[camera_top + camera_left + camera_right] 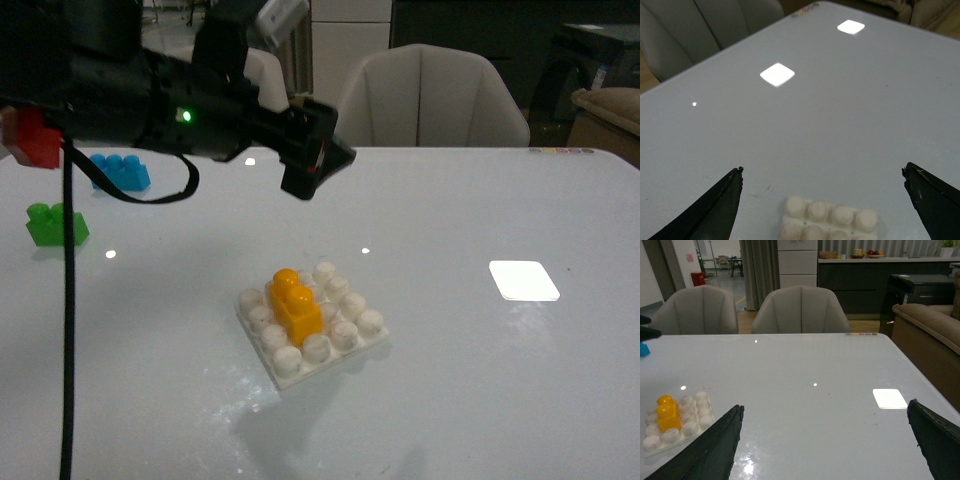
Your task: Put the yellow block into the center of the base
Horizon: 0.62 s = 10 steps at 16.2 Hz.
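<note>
The yellow block [295, 303] stands upright on the middle studs of the white studded base [345, 340] near the table's centre. It also shows in the right wrist view [667, 414] on the base [692, 422]. My left gripper [318, 165] hangs open and empty above and behind the base; in the left wrist view its midpoint [822, 172] lies over bare table, with the base's far row of studs [830, 214] below it and the block hidden. My right gripper [825, 412] is open and empty, off to the right of the base.
A green brick [55, 224] and a blue brick [120, 171] lie at the far left. Bright white light patches [523, 280] show on the glossy table [470, 400]. Chairs [430, 100] stand behind the far edge.
</note>
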Each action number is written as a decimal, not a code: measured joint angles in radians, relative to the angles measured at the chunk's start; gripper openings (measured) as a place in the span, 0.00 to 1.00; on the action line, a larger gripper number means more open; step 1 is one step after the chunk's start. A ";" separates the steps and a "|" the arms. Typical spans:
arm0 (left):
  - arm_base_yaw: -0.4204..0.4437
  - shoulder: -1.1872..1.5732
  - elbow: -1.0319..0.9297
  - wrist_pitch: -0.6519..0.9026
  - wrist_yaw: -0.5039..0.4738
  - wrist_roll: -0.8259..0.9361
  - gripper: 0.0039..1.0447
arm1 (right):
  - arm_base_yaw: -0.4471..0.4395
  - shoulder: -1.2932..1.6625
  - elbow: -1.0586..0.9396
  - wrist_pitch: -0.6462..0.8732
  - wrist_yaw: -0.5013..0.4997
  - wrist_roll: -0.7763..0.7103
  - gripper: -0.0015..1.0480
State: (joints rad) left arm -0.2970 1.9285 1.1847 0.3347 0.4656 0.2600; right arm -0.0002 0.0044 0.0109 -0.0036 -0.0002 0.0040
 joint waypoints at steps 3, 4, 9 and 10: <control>-0.024 -0.285 -0.200 0.076 -0.084 -0.096 0.94 | 0.000 0.000 0.000 0.000 0.000 0.000 0.94; -0.033 -0.417 -0.279 0.054 -0.138 -0.101 0.94 | 0.000 0.000 0.000 0.000 0.000 0.000 0.94; 0.008 -0.985 -0.690 0.126 -0.736 -0.232 0.57 | 0.000 0.000 0.000 0.000 0.000 0.000 0.94; 0.050 -1.043 -0.751 0.150 -0.739 -0.244 0.45 | 0.000 0.000 0.000 0.000 0.000 0.000 0.94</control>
State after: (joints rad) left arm -0.2466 0.8852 0.4335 0.4847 -0.2729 0.0158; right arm -0.0002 0.0044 0.0109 -0.0032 -0.0006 0.0040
